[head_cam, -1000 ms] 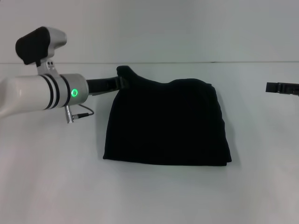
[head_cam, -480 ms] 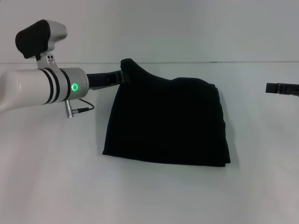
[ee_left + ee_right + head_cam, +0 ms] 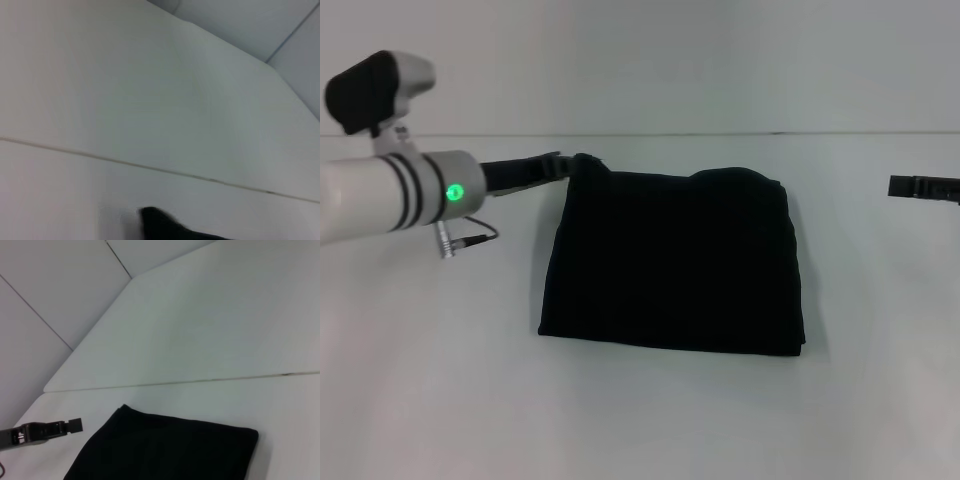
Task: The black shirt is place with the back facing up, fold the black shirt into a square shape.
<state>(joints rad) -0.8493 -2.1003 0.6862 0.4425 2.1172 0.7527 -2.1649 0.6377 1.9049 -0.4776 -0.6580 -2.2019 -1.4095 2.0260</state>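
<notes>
Left gripper at the black shirt's far left corner, seemingly pinching it; right gripper parked, grip unclear.

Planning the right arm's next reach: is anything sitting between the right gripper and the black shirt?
Nothing visible. Bare table lies between the right gripper and the black shirt; the left gripper is at its far left corner.

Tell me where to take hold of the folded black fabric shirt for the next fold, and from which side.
Probably grip the folded black fabric shirt at its far corner on the robot's left, coming in from that side, where the left gripper already sits. That corner pokes out past the straight far edge and gives loose fabric to pinch. The right gripper stays off at the table's right.
</notes>
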